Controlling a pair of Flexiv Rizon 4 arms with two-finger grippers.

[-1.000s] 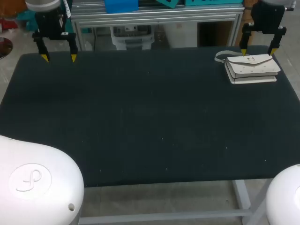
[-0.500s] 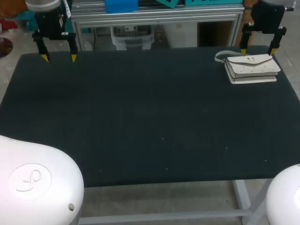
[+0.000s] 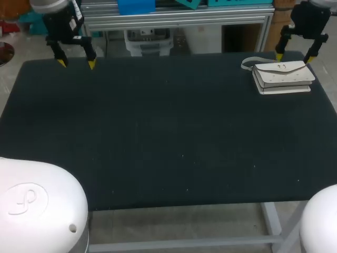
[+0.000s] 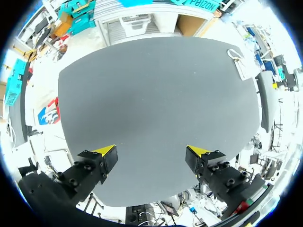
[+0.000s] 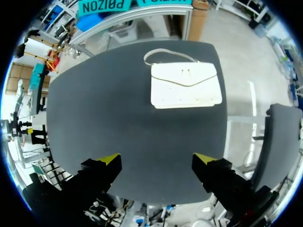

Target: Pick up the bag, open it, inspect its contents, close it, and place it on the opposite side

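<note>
A small white bag [image 3: 283,77] with a flap and a thin strap lies shut on the dark table [image 3: 168,132] at its far right corner. My right gripper [image 3: 295,57] hangs open above the bag's far edge, apart from it. In the right wrist view the bag [image 5: 185,85] lies well ahead of the open right gripper [image 5: 157,160], nothing between its fingers. My left gripper [image 3: 77,64] hangs open over the far left corner, holding nothing. In the left wrist view the left gripper [image 4: 151,152] is open above bare table, and the bag [image 4: 245,67] shows small at the far corner.
The dark table top [image 4: 156,109] holds nothing but the bag. Its right edge [image 3: 322,89] runs close beside the bag.
Both grippers have shifted slightly to the right and a little away from me. The bag has not moved. Both stay open.
</note>
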